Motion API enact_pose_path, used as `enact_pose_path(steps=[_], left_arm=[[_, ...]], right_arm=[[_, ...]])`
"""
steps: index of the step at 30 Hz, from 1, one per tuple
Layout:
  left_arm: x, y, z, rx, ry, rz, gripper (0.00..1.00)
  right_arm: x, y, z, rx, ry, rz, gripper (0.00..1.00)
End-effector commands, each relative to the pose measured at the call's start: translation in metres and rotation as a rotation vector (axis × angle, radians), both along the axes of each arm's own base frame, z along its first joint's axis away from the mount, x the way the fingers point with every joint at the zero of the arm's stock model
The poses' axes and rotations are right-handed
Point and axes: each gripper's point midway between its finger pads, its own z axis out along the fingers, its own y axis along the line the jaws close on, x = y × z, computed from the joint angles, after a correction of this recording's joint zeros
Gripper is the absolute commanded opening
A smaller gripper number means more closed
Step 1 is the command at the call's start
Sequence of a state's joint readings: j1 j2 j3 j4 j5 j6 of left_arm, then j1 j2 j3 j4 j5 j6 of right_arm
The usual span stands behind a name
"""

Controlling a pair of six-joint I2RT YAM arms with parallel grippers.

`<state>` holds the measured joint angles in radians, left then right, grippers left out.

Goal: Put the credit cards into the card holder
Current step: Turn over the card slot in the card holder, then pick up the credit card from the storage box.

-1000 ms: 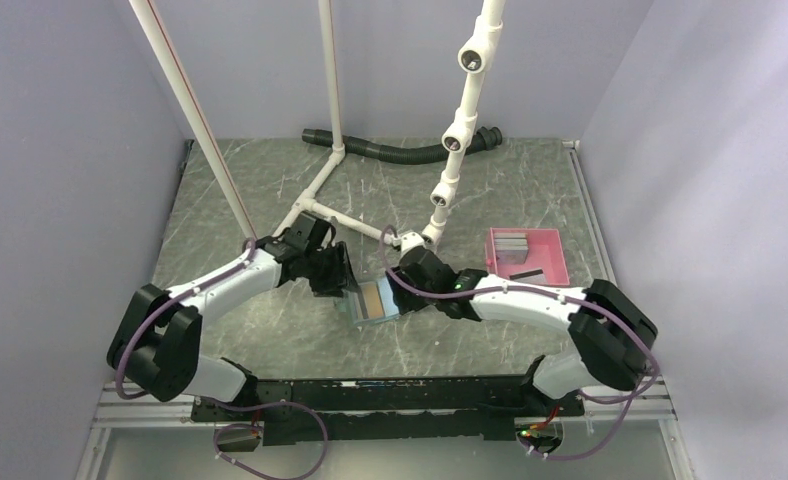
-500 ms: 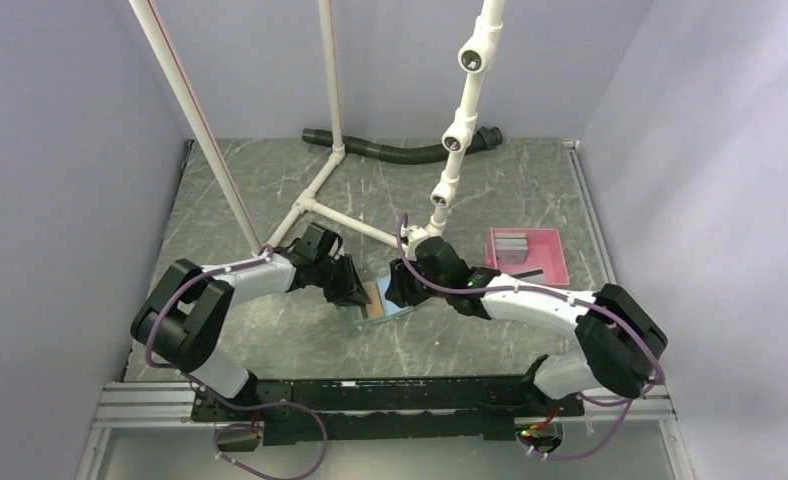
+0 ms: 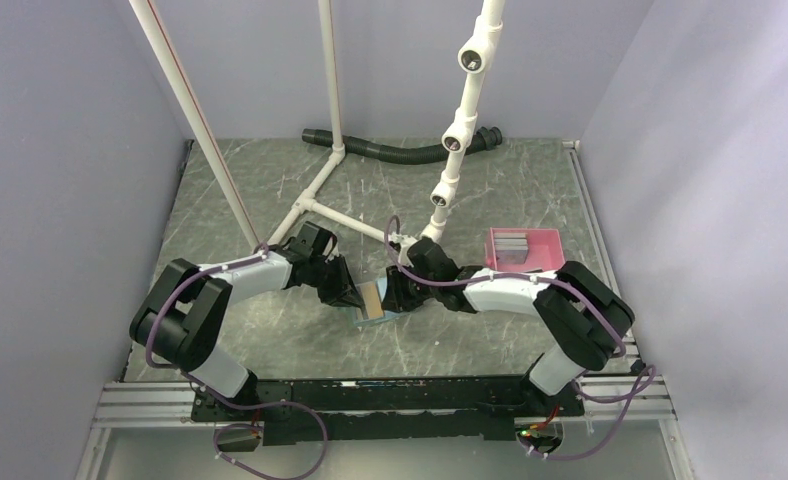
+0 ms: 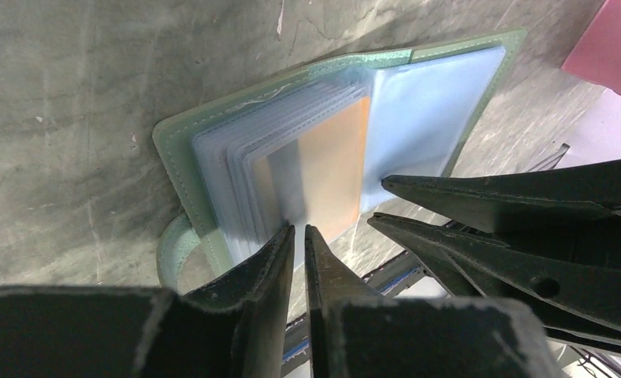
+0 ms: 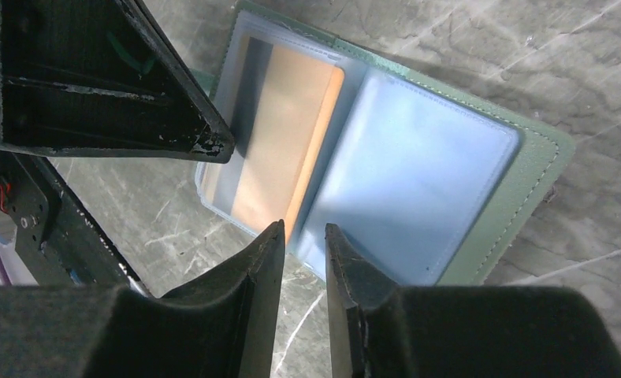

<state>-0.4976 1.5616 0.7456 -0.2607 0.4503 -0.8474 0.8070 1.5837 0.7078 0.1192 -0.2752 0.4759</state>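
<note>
Lavender walls close round a grey-green marbled table (image 3: 270, 190). At its middle the card holder (image 3: 371, 318) lies open, its pale blue pages up. A second ago the two arms stood a little apart over it and more of the open pages showed. Now the left gripper (image 4: 299, 231) and the right gripper (image 5: 303, 233) have drawn in from either side and stay a little apart above it, so the overhead view still shows the tan card and part of the blue page between them.

A tan-orange card (image 4: 331, 165) sits among the clear sleeves (image 4: 228, 173) on the holder's left page. It looks mostly in, with its right edge near the fold.

The left gripper's fingers are drawn almost together, with only a slit between them, at the near edge of the sleeve stack. Whether a sleeve is nipped there I cannot tell. The right gripper's fingers stand narrowly parted at the card's near right corner, and I cannot tell whether they touch it.

I judge that the arms have closed in to seat this card, one steadying the sleeves while the other presses the card home.

The rest of the credit cards, grey ones (image 3: 510, 243) and a black one (image 3: 528, 272), wait in the pink tray (image 3: 560, 268) to the far right, well apart from the holder. Most of the task is not yet done.
</note>
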Motion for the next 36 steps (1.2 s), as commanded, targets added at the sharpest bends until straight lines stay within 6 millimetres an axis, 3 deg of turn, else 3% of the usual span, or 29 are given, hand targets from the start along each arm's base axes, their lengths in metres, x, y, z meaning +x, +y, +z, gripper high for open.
enact_pose_path(steps=[1, 5, 12, 19, 23, 27, 30, 36], left_arm=[[-0.020, 0.036, -0.036, 0.192, 0.065, -0.014, 0.20], [-0.010, 0.027, -0.018, 0.143, 0.002, -0.038, 0.26], [0.008, 0.008, 0.037, 0.019, -0.151, -0.080, 0.52], [0.015, 0.002, 0.113, -0.041, -0.330, -0.177, 0.66], [0.013, 0.006, 0.143, -0.041, -0.421, -0.220, 0.70], [0.007, 0.007, 0.156, -0.072, -0.455, -0.227, 0.72], [-0.004, 0.001, 0.158, -0.144, -0.450, -0.235, 0.73], [-0.015, 0.005, 0.157, -0.150, -0.460, -0.257, 0.73]], right_arm=[[0.012, 0.015, 0.027, 0.042, -0.074, 0.001, 0.27], [0.010, -0.016, 0.052, 0.003, -0.166, -0.075, 0.27], [0.009, -0.105, 0.116, -0.038, -0.307, -0.356, 0.37], [0.025, -0.206, 0.128, -0.133, -0.303, -0.778, 0.46], [0.039, -0.258, 0.128, -0.168, -0.238, -1.024, 0.49], [0.066, -0.287, 0.114, -0.018, -0.100, -1.165, 0.61], [0.090, -0.292, 0.108, 0.097, -0.018, -1.228, 0.83], [0.132, -0.289, 0.095, 0.209, 0.079, -1.327, 0.89]])
